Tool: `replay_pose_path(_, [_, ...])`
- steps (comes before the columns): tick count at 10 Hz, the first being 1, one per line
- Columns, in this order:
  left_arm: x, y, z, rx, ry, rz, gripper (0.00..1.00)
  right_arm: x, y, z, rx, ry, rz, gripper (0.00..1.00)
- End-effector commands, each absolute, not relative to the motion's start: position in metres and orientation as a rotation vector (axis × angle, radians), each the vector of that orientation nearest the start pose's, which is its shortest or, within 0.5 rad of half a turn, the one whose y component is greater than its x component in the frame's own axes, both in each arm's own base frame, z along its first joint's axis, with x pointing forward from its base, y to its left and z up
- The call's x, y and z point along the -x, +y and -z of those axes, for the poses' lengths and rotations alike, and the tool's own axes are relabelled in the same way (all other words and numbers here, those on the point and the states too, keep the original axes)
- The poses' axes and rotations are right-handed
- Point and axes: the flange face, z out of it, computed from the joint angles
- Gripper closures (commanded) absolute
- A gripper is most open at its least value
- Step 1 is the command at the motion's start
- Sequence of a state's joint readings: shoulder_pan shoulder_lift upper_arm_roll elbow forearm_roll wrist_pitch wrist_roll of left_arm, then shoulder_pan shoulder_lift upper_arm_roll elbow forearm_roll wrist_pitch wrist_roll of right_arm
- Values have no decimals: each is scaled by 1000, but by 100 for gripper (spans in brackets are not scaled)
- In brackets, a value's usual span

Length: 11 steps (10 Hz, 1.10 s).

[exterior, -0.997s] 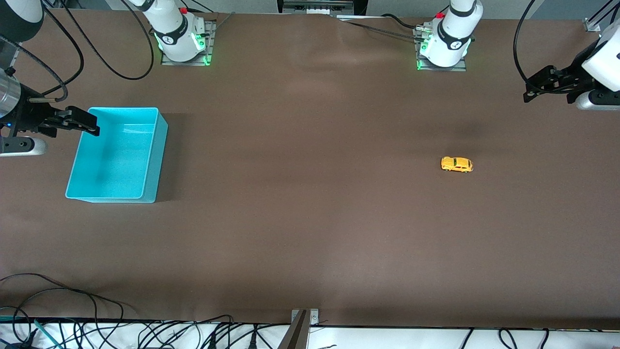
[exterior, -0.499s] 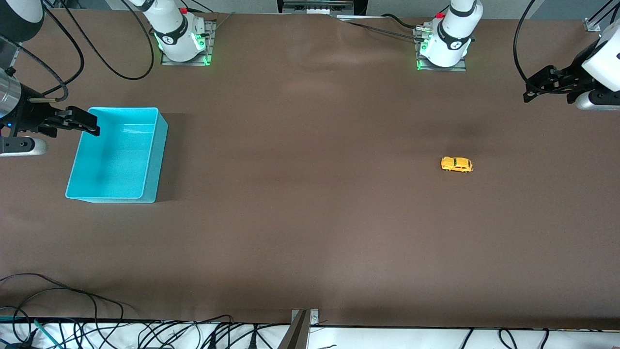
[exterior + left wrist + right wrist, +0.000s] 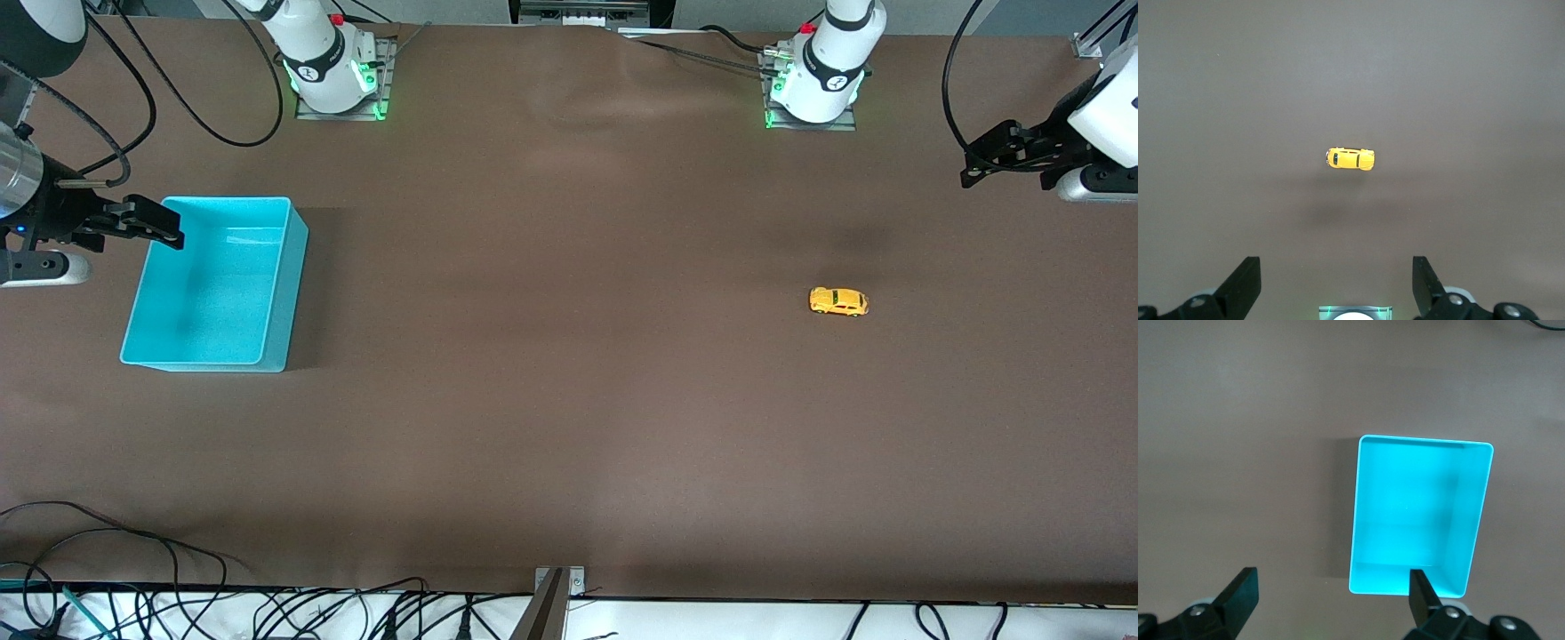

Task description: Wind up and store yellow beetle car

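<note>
Nothing has moved over the last second, so the task has not started: the yellow beetle car (image 3: 837, 301) sits untouched on the table, well apart from the left gripper (image 3: 987, 162), fingers spread; the right gripper (image 3: 151, 224), also spread, waits over the turquoise bin (image 3: 283, 293), which is empty

The table (image 3: 569, 400) wears a matt brown covering, smooth like paper or thin felt, with faint ripples. Below the open left gripper (image 3: 1336, 293), the car (image 3: 1350, 159) looks glossy yellow, like painted metal or hard plastic, with dark shiny windows. Under the open right gripper (image 3: 1331, 600), the bin (image 3: 1365, 520) is smooth turquoise plastic with a soft sheen. Both grippers' fingers (image 3: 1245, 287) look matt black.
</note>
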<state>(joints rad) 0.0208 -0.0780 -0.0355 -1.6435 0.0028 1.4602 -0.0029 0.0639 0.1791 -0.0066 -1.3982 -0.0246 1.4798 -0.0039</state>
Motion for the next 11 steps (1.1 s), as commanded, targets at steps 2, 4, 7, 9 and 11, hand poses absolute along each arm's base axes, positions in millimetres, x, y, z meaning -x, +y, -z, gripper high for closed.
replay_pose_path(2, [-514,-7,-624,3130,-3,-171,0,-600,32,-598,3179,-112,-145,0])
replay_pose_path(4, [-514,-8,-624,3130,-1,-171,0,-599,33,-598,3175,-90,-152,0])
replay_pose_path(7, [-514,-8,-624,3130,-1,-171,0,-600,33,-598,3175,-90,-145,0])
replay_pose_path(9, [-514,-8,-624,3130,-1,-171,0,-600,34,-599,3173,-102,-142,0])
replay_pose_path(11, [-514,-8,-624,3130,-1,-171,0,-600,33,-599,3174,-102,-142,0])
